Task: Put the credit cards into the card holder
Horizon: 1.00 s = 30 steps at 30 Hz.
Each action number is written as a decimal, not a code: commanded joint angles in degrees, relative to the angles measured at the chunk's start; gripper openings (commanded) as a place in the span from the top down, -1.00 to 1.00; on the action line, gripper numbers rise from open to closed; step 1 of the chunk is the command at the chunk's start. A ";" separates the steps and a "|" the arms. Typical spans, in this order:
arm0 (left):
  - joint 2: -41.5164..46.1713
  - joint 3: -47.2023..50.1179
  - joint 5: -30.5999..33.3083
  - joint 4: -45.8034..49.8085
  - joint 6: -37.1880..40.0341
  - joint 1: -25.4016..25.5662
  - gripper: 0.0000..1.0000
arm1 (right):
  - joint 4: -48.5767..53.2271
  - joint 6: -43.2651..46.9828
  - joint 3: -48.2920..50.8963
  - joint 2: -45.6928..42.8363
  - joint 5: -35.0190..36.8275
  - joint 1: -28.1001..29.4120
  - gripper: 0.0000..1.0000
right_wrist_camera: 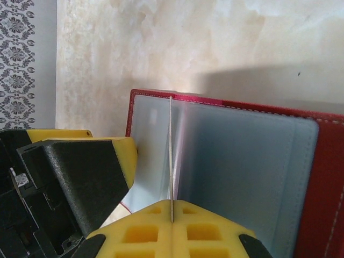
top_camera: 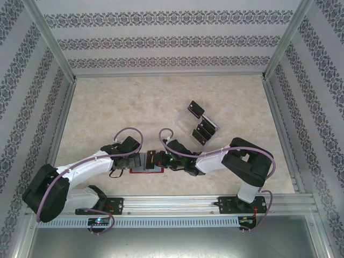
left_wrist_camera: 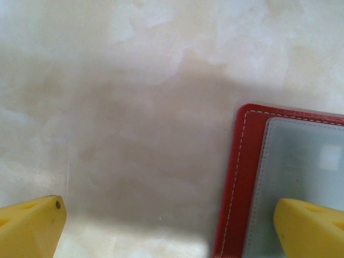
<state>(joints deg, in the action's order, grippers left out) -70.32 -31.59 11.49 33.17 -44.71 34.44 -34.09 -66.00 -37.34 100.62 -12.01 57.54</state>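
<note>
Right gripper (right_wrist_camera: 171, 215) is clamped shut on a credit card (right_wrist_camera: 171, 156), seen edge-on as a thin pale line standing over the opened card holder (right_wrist_camera: 242, 161). Left gripper (left_wrist_camera: 171, 226) is spread wide with nothing held. One of its yellow fingers (left_wrist_camera: 309, 228) is placed over the holder's left end; pressing or just above cannot be told. The holder is laid flat at the near edge of the table (top_camera: 134, 102), left of centre, between the two grippers. The insertion step is judged in hand, with the card not yet seated. The card edge should be lined up with the pocket mouth (not clearly made out) and tilted shallow rather than upright. It should then be fed slowly along the pocket. The holder should be pinned by the left finger so it isn't dragged, and the grip released only once most of the card is inside. The fingers are blunt yellow moulded plastic with cut-out cells. The holder is red and leather-like, with white stitching and rounded corners. Its pockets are glossy grey translucent film, likely floppy and slick. The card is thin and stiff. The tabletop is smooth with a marble pattern, so sliding is expected. Other credit cards (top_camera: 203, 131), black rectangles, are kept at a clear plastic rack (top_camera: 188, 121), farther off to the right and well apart from the holder.
</note>
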 commanded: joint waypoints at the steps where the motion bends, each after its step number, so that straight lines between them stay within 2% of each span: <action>1: 0.00 1.71 1.06 2.08 -0.49 0.68 -1.00 | -3.71 -1.65 1.00 1.76 -0.93 0.60 1.00; 13: -0.08 1.63 1.17 2.34 -0.60 0.73 -1.00 | -10.89 -6.69 4.18 3.33 -3.52 -0.32 1.00; 17: 0.00 1.44 1.00 2.34 -0.55 0.77 -1.00 | -9.19 -6.32 4.55 2.93 -3.65 -0.48 1.00; 20: 0.05 0.77 0.62 2.34 -0.20 0.74 -1.00 | -3.57 -5.18 4.82 2.02 -3.20 -1.61 1.00; 26: -0.14 -0.78 -0.21 1.82 0.12 1.32 -1.00 | 16.39 0.72 2.32 -0.91 -2.19 -5.68 1.00; 30: -0.40 -1.15 -0.84 0.77 -0.42 2.20 -1.00 | 24.36 5.16 0.84 -2.17 -2.06 -8.13 1.00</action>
<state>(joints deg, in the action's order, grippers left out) -70.35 -31.83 11.31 33.17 -45.08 35.38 -25.06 -66.04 -36.60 98.37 -16.03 50.98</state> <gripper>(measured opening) 0.999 0.058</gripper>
